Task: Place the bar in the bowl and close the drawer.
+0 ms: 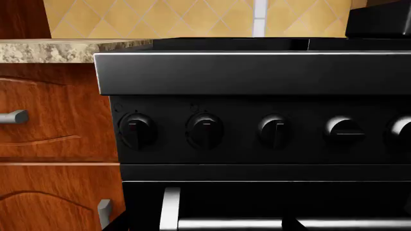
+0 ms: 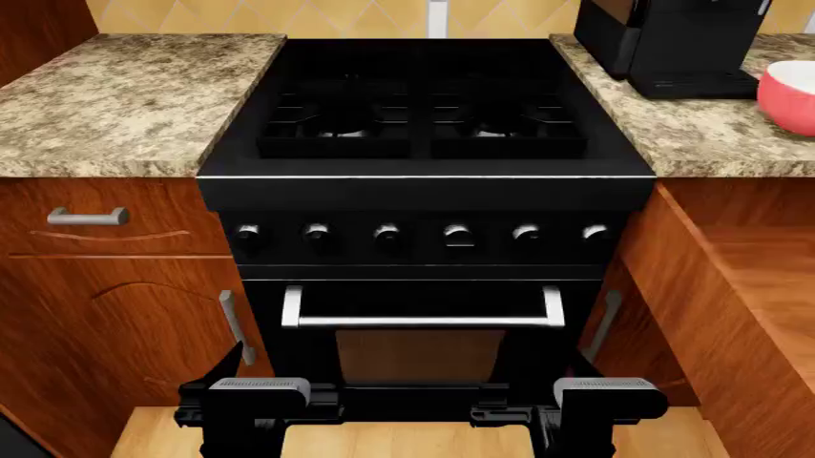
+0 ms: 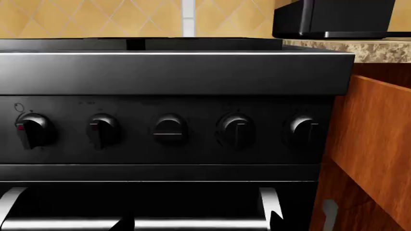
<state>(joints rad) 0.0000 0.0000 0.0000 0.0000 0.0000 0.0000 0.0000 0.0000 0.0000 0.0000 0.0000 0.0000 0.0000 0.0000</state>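
Note:
The red bowl [image 2: 789, 95] stands on the right counter, cut off by the head view's edge. Below it the reddish-brown drawer [image 2: 732, 277] is pulled out beside the stove. Only its side wall and part of its inside show, and that side wall [image 3: 378, 144] also fills the edge of the right wrist view. The bar is out of view. My left gripper [image 2: 274, 396] and right gripper [image 2: 574, 401] hang low in front of the oven door, both open and empty. In each wrist view the left gripper [image 1: 199, 226] and right gripper [image 3: 198, 224] show only dark fingertips spread wide.
A black stove [image 2: 427, 124] with a row of knobs [image 2: 388, 234] and a silver oven handle [image 2: 421, 320] is straight ahead. A shut drawer [image 2: 102, 224] and cabinet door [image 2: 128, 334] lie to its left. A black coffee machine [image 2: 675, 43] stands on the right granite counter [image 2: 688, 134].

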